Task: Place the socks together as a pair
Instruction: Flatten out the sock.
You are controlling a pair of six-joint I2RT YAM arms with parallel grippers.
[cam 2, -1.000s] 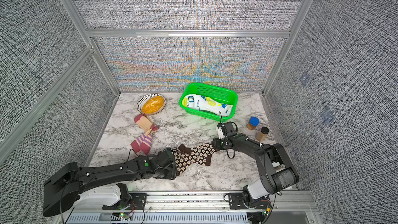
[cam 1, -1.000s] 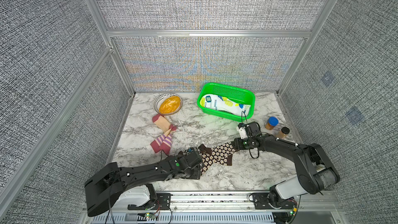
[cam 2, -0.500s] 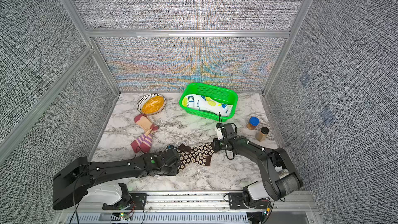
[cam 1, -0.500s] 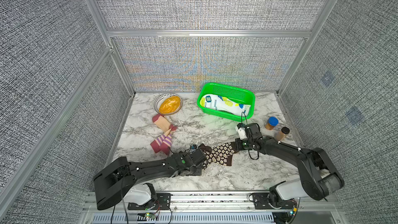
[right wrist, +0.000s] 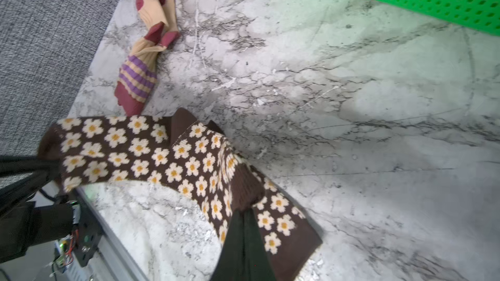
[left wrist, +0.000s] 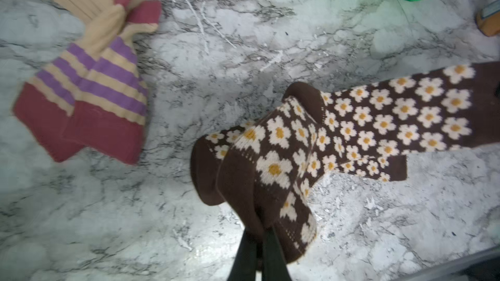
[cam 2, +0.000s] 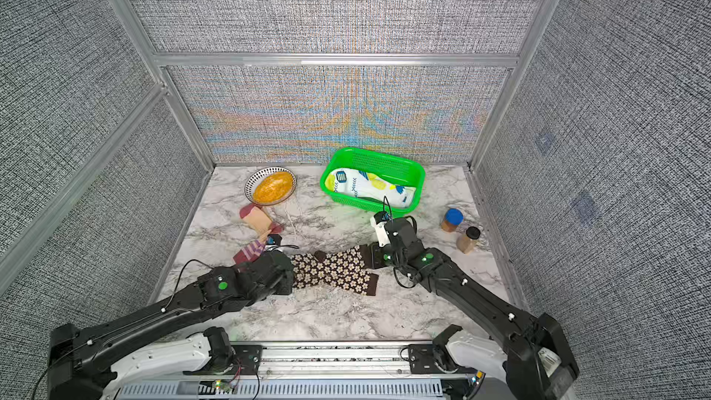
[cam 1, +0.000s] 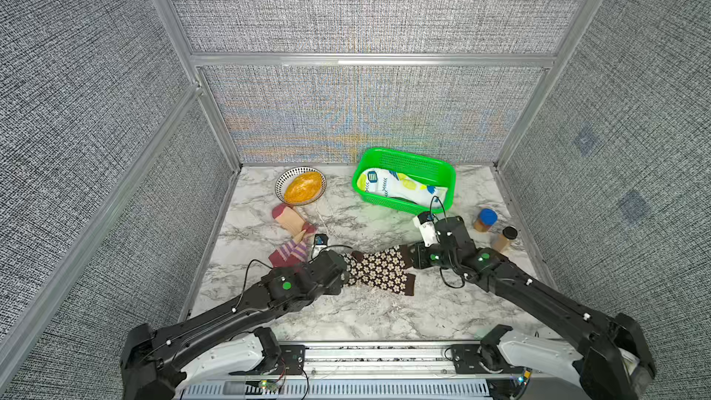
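Daisy-print socks [cam 1: 379, 272] lie near the front middle of the bench [cam 1: 346, 317] in both top views, stretched crosswise between my two arms. The left gripper [cam 1: 345, 266] sits at their toe end and the right gripper [cam 1: 412, 256] at the cuff end. From up here the arm bodies hide the jaws, so I cannot read either grip from these views. One brown cuff pokes out toward the front, free of the right gripper. The striped socks [cam 1: 291, 238], maroon and peach with purple bands, lie bunched just behind the left gripper, near a bowl [cam 1: 278, 185] holding something orange. A green basket [cam 1: 409, 163] at the back holds the spotted socks [cam 1: 400, 188], and two small jars [cam 1: 485, 220] stand at the right edge, well apart from the brown pair.

From the left wrist I see the left gripper [left wrist: 259, 232] clenched on the dark toe of one daisy-print sock, fabric bunched between the jaws. A second brown toe sits just beside it, and the striped socks lie flat, apart from both.

From the right wrist I see the right gripper [right wrist: 241, 218] clamped on the ribbed brown cuff of a daisy-print sock, which runs across to the left gripper. The second cuff lies flat on the bench just beside the jaws
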